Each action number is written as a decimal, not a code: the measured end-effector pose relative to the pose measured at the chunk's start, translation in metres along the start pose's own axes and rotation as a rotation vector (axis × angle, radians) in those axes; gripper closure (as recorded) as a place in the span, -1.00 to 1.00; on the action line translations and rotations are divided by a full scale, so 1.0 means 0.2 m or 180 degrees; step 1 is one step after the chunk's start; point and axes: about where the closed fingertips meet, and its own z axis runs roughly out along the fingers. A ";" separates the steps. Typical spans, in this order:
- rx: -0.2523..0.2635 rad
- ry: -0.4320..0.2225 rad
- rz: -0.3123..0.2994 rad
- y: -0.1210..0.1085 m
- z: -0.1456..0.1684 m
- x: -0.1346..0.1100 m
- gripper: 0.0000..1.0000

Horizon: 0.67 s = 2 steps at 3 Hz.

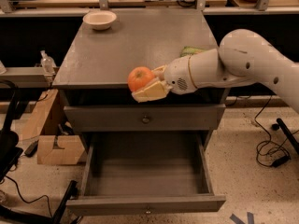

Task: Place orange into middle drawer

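Orange [140, 78] is off the bench [140, 41], in the air at the bench's front edge, level with the lip above the shut upper drawer [145, 119], over the open middle drawer [145, 203]

Gripper [146, 83] comes in from the right on the white arm. Its fingers [150, 91] pinch the orange: one cream finger under the fruit, the other at its upper right side

Handling, as judged:
- round, firm, smooth skin, so apt to roll or slip from a two-point pinch if the squeeze slackens or the wrist tips
- some weight for its size; the lower finger cradling it helps
- not brittle, though a hard squeeze could bruise it
- best held across the widest part, roughly as now

A drop from this height into the deep drawer would likely bounce and roll the fruit; a low release near the drawer's middle suits it better

White bowl [99, 19] and green snack bag [192, 51] sit well apart, back on the bench
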 end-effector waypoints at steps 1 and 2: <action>0.0000 0.0000 0.0000 0.00 0.00 0.00 1.00; 0.0009 0.0047 0.0075 0.03 0.10 0.15 1.00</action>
